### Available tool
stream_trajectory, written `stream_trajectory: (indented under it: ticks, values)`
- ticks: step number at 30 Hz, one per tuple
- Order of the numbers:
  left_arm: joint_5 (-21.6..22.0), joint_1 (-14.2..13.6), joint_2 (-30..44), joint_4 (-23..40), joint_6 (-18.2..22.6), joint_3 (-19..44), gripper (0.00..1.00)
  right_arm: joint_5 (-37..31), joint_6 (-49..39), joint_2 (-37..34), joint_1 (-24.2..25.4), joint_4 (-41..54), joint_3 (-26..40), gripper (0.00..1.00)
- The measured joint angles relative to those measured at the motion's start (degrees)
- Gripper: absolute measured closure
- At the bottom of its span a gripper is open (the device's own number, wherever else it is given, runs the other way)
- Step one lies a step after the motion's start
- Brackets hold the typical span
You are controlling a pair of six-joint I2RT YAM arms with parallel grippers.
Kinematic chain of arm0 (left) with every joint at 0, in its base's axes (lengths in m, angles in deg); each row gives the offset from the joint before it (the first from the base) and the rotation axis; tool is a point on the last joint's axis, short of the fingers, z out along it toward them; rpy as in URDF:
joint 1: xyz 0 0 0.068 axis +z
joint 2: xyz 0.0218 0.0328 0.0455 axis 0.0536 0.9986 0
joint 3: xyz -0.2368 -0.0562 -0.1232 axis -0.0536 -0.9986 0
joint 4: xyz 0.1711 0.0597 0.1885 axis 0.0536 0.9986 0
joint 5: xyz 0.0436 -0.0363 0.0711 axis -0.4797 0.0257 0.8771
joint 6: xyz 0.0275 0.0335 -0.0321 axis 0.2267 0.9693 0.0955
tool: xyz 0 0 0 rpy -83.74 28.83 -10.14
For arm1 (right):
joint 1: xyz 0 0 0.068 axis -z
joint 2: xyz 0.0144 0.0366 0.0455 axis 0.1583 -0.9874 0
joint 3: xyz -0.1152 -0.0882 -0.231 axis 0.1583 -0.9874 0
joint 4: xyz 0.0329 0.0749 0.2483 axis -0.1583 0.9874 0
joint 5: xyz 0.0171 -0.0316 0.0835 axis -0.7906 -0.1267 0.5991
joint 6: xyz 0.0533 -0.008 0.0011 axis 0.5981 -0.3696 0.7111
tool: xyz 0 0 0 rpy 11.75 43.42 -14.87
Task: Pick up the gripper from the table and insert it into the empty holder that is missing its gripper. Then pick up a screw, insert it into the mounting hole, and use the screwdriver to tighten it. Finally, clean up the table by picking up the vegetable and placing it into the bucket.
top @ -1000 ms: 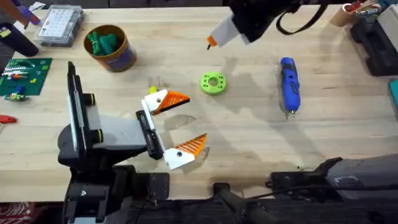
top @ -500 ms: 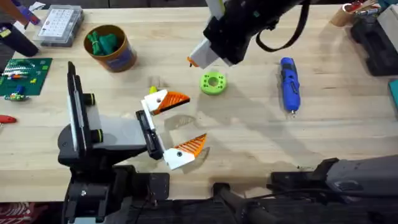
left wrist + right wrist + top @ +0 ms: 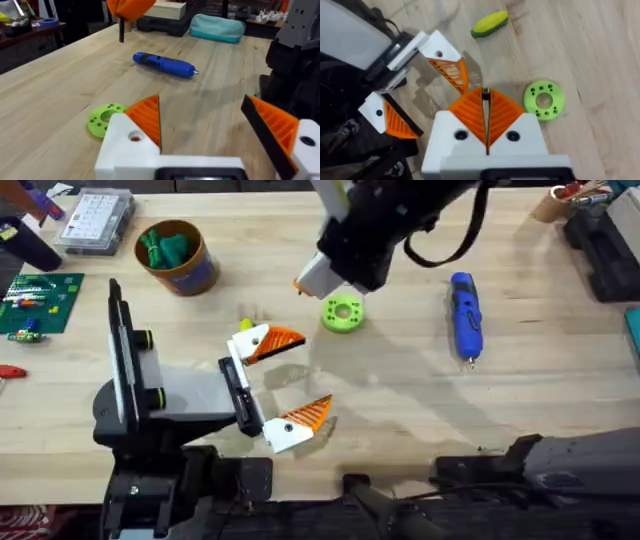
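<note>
My right gripper (image 3: 303, 283) hangs just beyond the lime-green ring (image 3: 343, 313), shut on a thin dark screw (image 3: 121, 31) that points down from its orange pads. In the right wrist view the right gripper (image 3: 485, 92) is above the table beside the ring (image 3: 543, 100). My left gripper (image 3: 290, 378) rests open and empty near the front, with the ring (image 3: 105, 117) ahead of it. The blue screwdriver (image 3: 465, 315) lies to the right. The dark green vegetable (image 3: 165, 248) sits inside the bucket (image 3: 195, 277) at the far left. The loose gripper and its holder are out of view.
A small yellow-green toy (image 3: 490, 23) lies on the table by the left gripper's far finger. A clear compartment box (image 3: 95, 220) and a green circuit board (image 3: 35, 300) sit at the left edge. Dark cases (image 3: 605, 250) stand at the far right.
The right arm has swung left and nearer, bringing its shut gripper from the far middle to just beyond the green ring. The left arm has not moved.
</note>
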Motion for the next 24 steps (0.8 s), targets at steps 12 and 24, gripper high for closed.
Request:
stream_trajectory:
  ticks: [12, 24]
  values:
    - [0.0, 0.0, 0.0, 0.0, 0.0, 0.0, 0.014, -1.2, -0.6, 0.0, -3.0, -0.2, 0.3, 0.997]
    - [0.0, 0.0, 0.0, 0.0, 0.0, 0.0, 0.013, -1.3, -0.6, 0.0, -3.6, -1.0, 0.3, 0.997]
